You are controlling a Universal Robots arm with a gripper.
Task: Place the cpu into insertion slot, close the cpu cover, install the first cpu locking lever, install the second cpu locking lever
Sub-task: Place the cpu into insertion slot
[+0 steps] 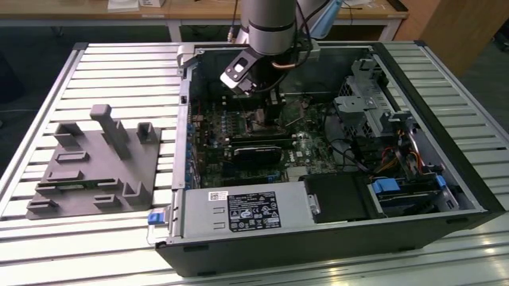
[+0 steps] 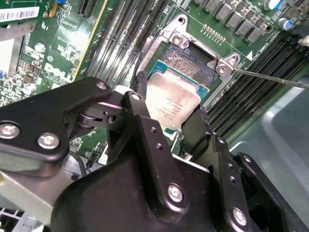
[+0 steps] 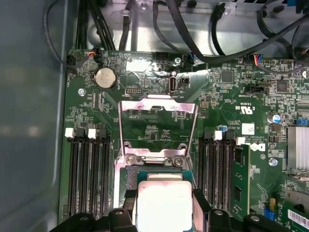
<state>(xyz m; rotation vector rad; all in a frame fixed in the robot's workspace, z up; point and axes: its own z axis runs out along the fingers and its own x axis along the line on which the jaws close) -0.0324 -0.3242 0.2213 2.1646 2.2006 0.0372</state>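
- Slatted metal bench (image 1: 119,65) carries an open computer case (image 1: 318,253), with a grey moulded fixture (image 1: 92,164) lying just beside it on the exterior view's left.
- Your arm (image 1: 269,21) reaches down into the case, over the green motherboard (image 3: 231,96).
- Your jaws are closed part-way on the cpu (image 2: 176,99), one black finger (image 2: 141,82) on each of two opposite edges, pale metal face up.
- You have the cpu right over the insertion slot (image 2: 186,60); whether it is seated or just above, I cannot tell.
- In the first wrist view the cpu (image 3: 164,205) sits between the two banks of black memory slots (image 3: 89,174).
- Your cpu cover (image 3: 158,104) is swung open, hinged back from the slot, board showing through its cut-out.
- One thin locking lever (image 2: 270,78) sticks out from the socket frame, unlatched.
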